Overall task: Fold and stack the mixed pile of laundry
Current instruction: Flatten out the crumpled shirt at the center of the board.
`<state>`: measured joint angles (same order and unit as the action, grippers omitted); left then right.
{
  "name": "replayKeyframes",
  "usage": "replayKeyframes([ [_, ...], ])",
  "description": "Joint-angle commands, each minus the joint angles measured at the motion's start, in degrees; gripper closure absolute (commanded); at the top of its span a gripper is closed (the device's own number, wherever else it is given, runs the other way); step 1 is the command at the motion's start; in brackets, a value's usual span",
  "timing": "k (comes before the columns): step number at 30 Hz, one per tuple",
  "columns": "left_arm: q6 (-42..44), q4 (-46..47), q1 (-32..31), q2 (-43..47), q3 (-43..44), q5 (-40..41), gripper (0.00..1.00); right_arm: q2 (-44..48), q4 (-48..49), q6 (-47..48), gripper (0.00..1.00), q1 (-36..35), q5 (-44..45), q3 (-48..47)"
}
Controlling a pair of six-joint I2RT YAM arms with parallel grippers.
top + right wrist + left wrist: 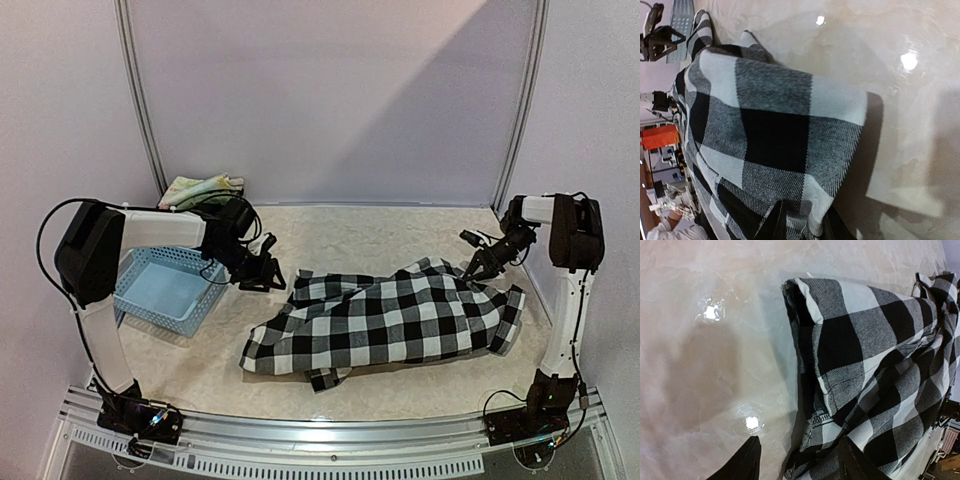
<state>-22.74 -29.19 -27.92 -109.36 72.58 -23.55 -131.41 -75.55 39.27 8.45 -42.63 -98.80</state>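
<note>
The shirt (390, 320) lies spread across the middle of the bench (400, 235), long side running left to right, with a sleeve tucked under its near edge. It is rumpled and not yet folded. A pale floral cloth (205, 188) sits folded at the back left corner behind the blue basket (165, 290), probably the start of the stack.

The left end effector (268, 276) hovers just beside the shirt's left end. Its wrist view shows the fingers (747, 462) held apart over the doubled hem and nothing clamped, so it looks ready to pinch that edge.

The right end effector (478, 265) is at the shirt's far right corner. Its fingers (774, 222) straddle the cloth edge with fabric between them, but I cannot tell whether they are pinching it or only closing around it.

With one arm at each end, the setup suits lifting or stretching the shirt flat before a fold.

No brand, label or writing can be read on the shirt, the basket or the arms. The cluttered background in the wrist views is too blurred to read.
</note>
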Motion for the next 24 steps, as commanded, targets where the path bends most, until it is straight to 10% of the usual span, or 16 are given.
replayKeyframes([
  [1,0.1,0.4,0.6,0.2,-0.3,0.0,0.47,0.3,-4.0,3.6,0.84,0.0,-2.8,-1.5],
  [8,0.6,0.6,0.7,0.4,-0.4,0.5,0.47,7.7,-2.5,1.4,1.0,3.6,-1.1,-2.7],
  [24,-3.0,5.9,0.5,-1.6,-0.2,-2.0,0.47,19.7,3.9,-5.4,1.0,5.6,-0.3,-1.1],
])
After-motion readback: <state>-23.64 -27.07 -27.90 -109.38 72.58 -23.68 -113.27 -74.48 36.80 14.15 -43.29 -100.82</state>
